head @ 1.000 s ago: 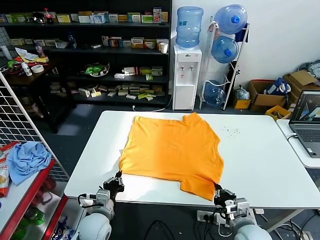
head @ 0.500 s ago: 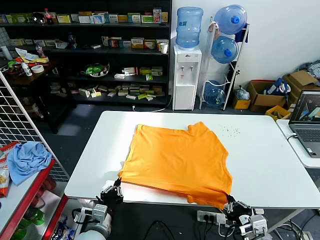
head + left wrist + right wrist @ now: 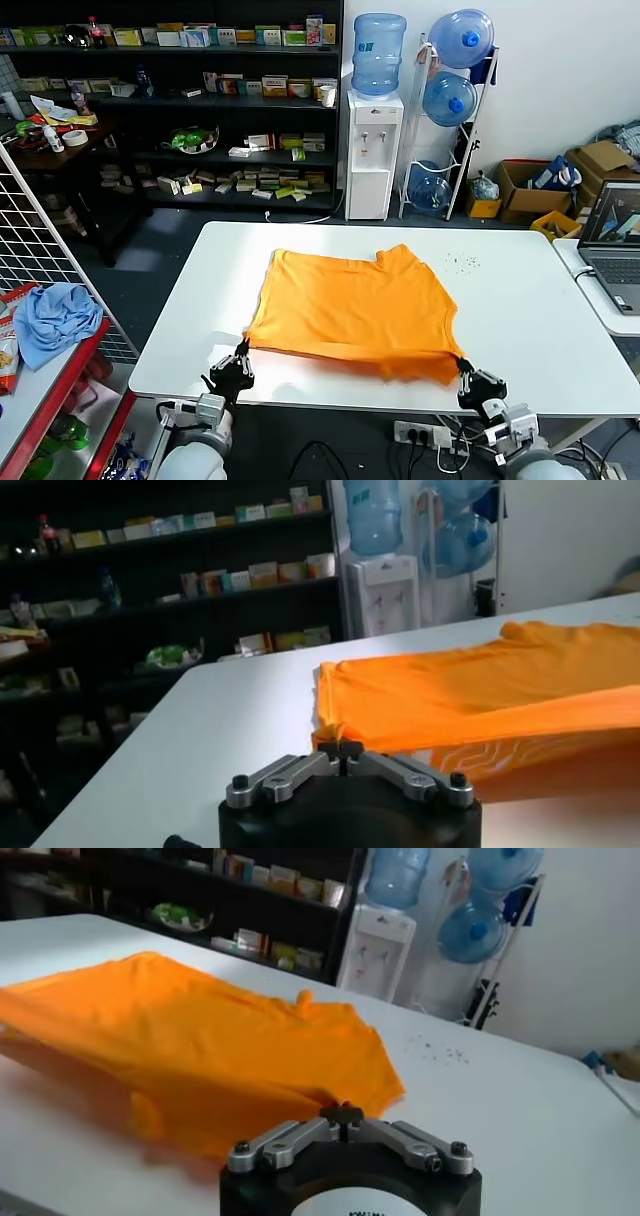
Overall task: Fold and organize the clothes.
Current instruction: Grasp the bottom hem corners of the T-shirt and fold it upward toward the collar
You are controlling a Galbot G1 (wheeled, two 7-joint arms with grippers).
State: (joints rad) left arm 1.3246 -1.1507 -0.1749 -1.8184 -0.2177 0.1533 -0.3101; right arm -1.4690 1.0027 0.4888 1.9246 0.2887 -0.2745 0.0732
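Note:
The bright orange T-shirt (image 3: 350,305) lies on the white table (image 3: 530,320), its near hem lifted off the surface and stretched between my two grippers. My left gripper (image 3: 240,352) is shut on the shirt's near left corner (image 3: 335,742) at the table's front edge. My right gripper (image 3: 462,362) is shut on the near right corner (image 3: 335,1103). The far part of the shirt (image 3: 480,675) rests flat, with a sleeve (image 3: 400,255) at the back. The collar label is hidden.
A light blue cloth (image 3: 55,315) lies on a red rack at the left, in front of a wire grid. A laptop (image 3: 615,245) sits on a side table at the right. Shelves, a water dispenser (image 3: 372,150) and bottles stand behind the table.
Both grippers, each holding a near corner, moved up and inward over the table's front part. The near hem rose off the table and pulled taut; the shirt looks shorter front to back.

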